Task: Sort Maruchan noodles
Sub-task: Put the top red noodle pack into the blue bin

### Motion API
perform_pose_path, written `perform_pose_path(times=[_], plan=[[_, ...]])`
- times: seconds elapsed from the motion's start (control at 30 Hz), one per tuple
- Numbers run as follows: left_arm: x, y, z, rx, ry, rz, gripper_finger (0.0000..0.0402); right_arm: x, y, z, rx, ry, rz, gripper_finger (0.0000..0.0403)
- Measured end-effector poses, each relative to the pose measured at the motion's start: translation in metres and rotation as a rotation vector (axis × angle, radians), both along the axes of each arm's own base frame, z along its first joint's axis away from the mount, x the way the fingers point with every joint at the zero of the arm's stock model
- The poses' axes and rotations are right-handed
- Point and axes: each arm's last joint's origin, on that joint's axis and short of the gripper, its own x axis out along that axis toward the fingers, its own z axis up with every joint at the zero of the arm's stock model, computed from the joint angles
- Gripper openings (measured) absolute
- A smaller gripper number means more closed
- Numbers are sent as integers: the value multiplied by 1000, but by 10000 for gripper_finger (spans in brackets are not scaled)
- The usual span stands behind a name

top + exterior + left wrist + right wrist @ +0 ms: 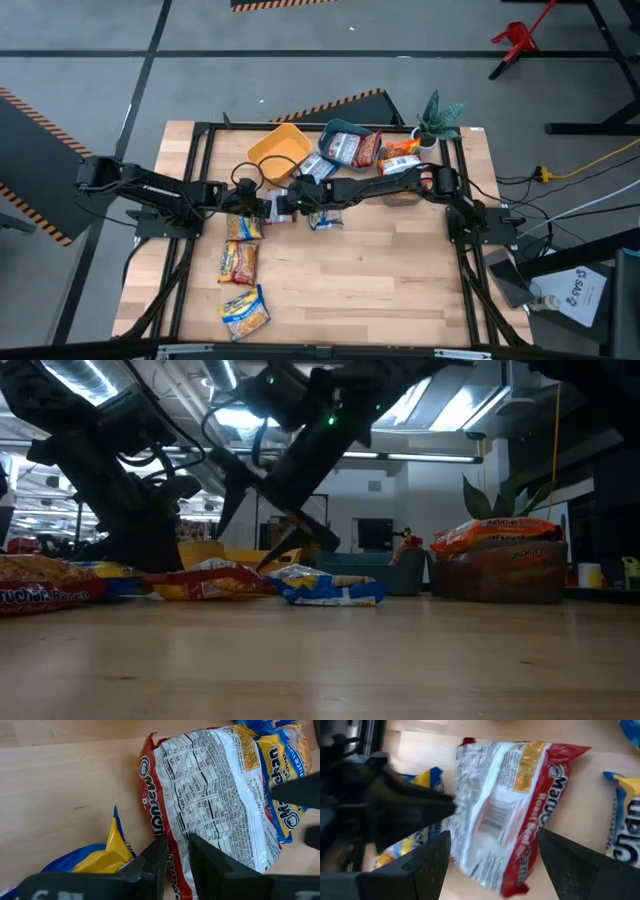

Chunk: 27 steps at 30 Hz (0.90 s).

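A red Maruchan packet lies label side up on the table between my two grippers. My left gripper reaches in from the table's left and is shut on it. My right gripper comes from the right and is wide open, one finger on either side above the packet; I see no touch. A blue-and-yellow packet lies just to the right, and three yellow packets lie toward the near edge. My left gripper pinches the red packet's red edge strip between its two fingers, coming at it low from the table's left. The packet lies flat on the wood, its white label side up.
At the far edge stand a yellow bin and a teal bin holding packets; farther right are orange packets on a grey bin and a small plant. A dark frame rims the table.
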Motion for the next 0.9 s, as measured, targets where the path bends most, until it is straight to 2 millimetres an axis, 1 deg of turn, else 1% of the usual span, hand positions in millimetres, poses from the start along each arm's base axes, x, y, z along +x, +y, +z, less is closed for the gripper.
perform_pose_path(times=[0.1,0.23,0.27,0.3,0.47,0.63,0.7,0.77,0.83,0.9], plan=[[0,0,0,0,0,1,71,3,-5,-12,43,5,-14,285],[0,0,0,0,0,2,71,5,-6,-31,116,35,-32,285],[-3,0,-2,-2,34,5,70,6,-6,-33,122,29,-35,285],[-11,0,-6,-8,139,13,70,8,-7,-34,130,5,-33,285],[-11,0,-5,-9,142,22,69,22,-12,-35,163,-144,2,285],[-11,0,-5,-5,132,24,70,22,-17,-35,157,-152,-11,279],[-10,0,-5,-5,130,24,70,21,-18,-37,173,-137,-19,263],[-10,0,-5,-4,122,20,69,20,-18,-38,181,-125,-23,236],[-10,0,-4,1,110,7,69,19,-18,-40,182,-107,-25,198],[-8,0,0,2,105,2,69,19,-18,-40,176,-103,-16,150]])
